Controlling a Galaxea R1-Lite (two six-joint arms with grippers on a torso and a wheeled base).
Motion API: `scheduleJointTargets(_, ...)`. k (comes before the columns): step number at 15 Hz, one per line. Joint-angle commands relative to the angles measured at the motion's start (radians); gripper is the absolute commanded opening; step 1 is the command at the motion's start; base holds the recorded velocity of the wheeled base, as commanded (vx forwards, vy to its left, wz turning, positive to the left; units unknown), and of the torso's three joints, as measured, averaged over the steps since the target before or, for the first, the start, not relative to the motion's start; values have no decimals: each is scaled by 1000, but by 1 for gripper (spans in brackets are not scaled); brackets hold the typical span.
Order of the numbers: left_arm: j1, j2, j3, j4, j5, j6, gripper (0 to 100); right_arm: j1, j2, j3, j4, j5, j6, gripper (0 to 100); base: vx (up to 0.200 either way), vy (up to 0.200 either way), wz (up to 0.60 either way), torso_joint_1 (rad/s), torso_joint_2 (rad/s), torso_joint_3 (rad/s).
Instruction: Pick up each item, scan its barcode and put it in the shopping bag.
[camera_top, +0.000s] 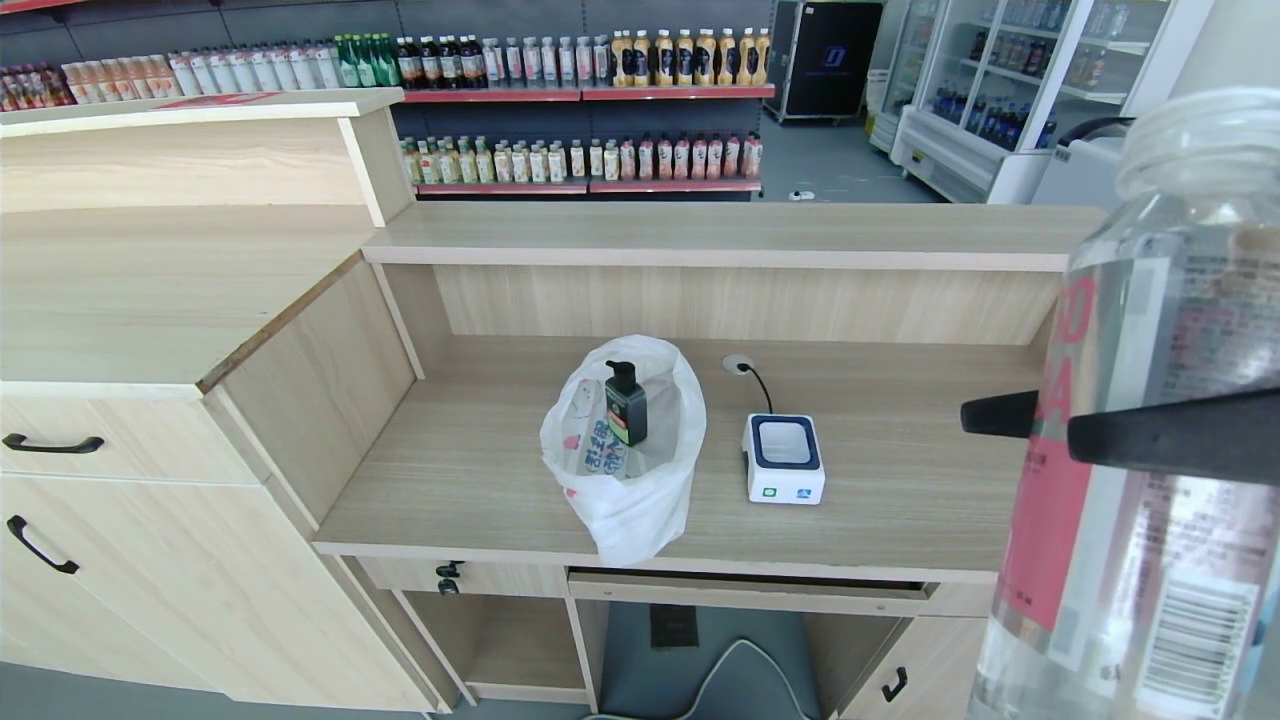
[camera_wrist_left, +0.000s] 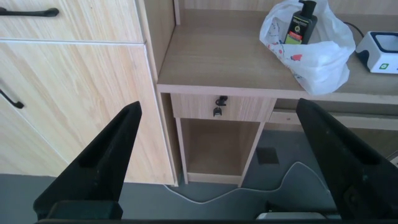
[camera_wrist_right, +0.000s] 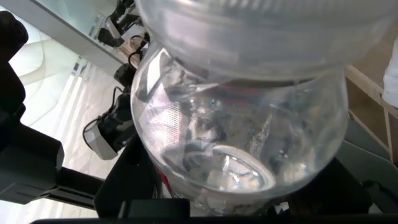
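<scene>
A large clear plastic bottle with a pink and white label hangs close before the head camera at the right. My right gripper is shut on it, one black finger crossing its front. The right wrist view looks at the bottle's top. On the counter stands a white shopping bag, open, with a black pump bottle upright inside. Right of the bag sits the white and blue scanner. My left gripper is open and holds nothing, raised in front of the counter, left of the bag.
The wooden counter has a raised ledge behind it and a taller cabinet with drawers to the left. The scanner's cable runs to a hole at the back. Drink shelves and fridges stand far behind.
</scene>
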Motion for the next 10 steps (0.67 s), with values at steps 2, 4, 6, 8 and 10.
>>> scheduleJointTargets(2, 0, 0, 0, 0, 0, 0, 100, -6, 4, 0, 0, 0, -11, 0, 0, 0, 0, 0, 0, 0)
scheduleJointTargets(4, 0, 0, 0, 0, 0, 0, 100, -15, 10, 3, 0, -3, -49, 0, 0, 0, 0, 0, 0, 0)
scheduleJointTargets(6, 0, 0, 0, 0, 0, 0, 100, -102, 80, 39, -26, -188, -350, 0, 0, 0, 0, 0, 0, 0)
scheduleJointTargets(8, 0, 0, 0, 0, 0, 0, 100, -230, 162, 115, -180, -236, -586, 0, 0, 0, 0, 0, 0, 0)
scheduleJointTargets(10, 0, 0, 0, 0, 0, 0, 100, -375, 298, 215, -491, -240, -839, 0, 0, 0, 0, 0, 0, 0)
